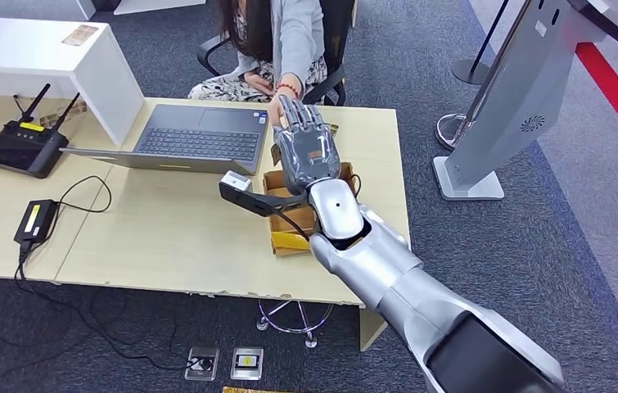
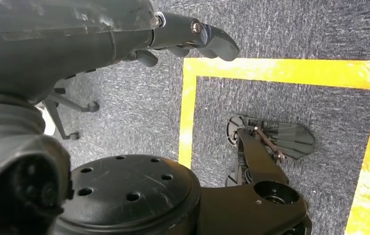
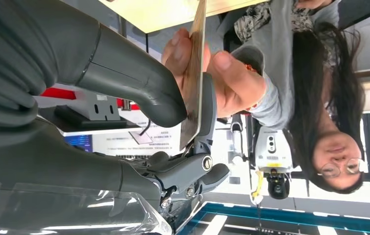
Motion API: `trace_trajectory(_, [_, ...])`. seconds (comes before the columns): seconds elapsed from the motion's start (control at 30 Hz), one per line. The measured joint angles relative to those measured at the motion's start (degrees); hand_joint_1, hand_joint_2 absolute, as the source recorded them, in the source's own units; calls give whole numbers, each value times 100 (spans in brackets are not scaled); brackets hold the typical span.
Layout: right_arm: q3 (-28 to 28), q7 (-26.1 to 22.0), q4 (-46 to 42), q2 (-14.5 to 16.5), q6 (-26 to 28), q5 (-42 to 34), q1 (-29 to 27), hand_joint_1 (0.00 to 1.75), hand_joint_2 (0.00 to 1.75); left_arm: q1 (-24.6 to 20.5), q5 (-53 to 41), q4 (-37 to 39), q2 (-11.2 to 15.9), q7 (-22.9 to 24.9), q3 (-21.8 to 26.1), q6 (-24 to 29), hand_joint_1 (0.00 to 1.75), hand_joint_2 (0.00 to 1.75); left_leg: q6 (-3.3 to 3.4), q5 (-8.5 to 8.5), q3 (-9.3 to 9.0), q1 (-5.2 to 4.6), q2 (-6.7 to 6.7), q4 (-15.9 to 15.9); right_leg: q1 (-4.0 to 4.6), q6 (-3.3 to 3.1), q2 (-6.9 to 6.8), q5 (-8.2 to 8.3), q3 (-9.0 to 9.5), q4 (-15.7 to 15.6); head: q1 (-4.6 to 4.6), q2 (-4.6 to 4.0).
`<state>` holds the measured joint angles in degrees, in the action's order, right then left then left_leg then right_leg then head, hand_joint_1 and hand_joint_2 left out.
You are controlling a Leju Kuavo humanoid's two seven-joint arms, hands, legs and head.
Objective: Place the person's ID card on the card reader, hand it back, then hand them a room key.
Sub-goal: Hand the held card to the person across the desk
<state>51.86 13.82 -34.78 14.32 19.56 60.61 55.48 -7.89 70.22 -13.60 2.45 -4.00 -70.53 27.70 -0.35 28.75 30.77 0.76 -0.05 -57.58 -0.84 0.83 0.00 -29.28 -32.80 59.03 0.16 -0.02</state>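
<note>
**Card held by two hands at once: the risk is in the release**

The right hand (image 1: 305, 141) reaches over the desk (image 1: 166, 237) toward the seated person (image 1: 285, 41). In the right wrist view the card (image 3: 195, 73) is pinched between the grey thumb (image 3: 138, 90) and a darker finger behind it, and the person's hand (image 3: 222, 73) grips the far end of the same card. So the card is in the air above the far edge of the desk, between robot and person, touched by both. I cannot tell from the pictures if this is the ID card or the room key.

The left hand (image 2: 192, 36) hangs beside the body, over the grey carpet with the yellow tape (image 2: 188, 112); its fingers are extended and hold nothing.

What can go wrong, as I judge it:

- If the thumb lets go before the person's grip is firm, the card can fall on the laptop (image 1: 199, 135), in the open box (image 1: 289, 205) under the wrist, or off the desk edge.
- If the thumb keeps pressing while the person pulls, the thin card can bend or slip out sideways.
- If the arm pulls back too early, it can tear the card from the person's fingers.
- On the way back, the low wrist can hit the box or the laptop.
</note>
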Motion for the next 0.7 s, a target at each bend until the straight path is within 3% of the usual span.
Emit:
trace_trajectory(0.27, [1,57,155,33,2,48,1,175,175,0,25,0,-31,-1,0,19,0,0,0,0,0,0,0,0,0,0,1,0,-2,0,-1,-1])
trace_trajectory(0.3, [1,57,169,36,4,59,2,134,175,0,26,0,-34,-1,0,20,0,0,0,0,0,0,0,0,0,0,1,0,-2,0,0,0])
trace_trajectory(0.4, [2,55,207,42,11,79,3,3,44,0,33,0,-43,0,0,37,0,0,0,0,1,0,0,0,0,0,1,0,-2,0,0,0])
trace_trajectory(0.43, [2,54,220,45,14,84,3,0,0,0,36,0,-45,1,0,45,0,0,0,0,1,0,0,0,0,0,1,0,-1,0,0,0])
trace_trajectory(0.7, [9,-26,322,93,34,117,3,0,0,0,79,0,-53,49,2,111,0,0,0,0,0,0,0,0,0,0,1,0,-1,0,-1,0])
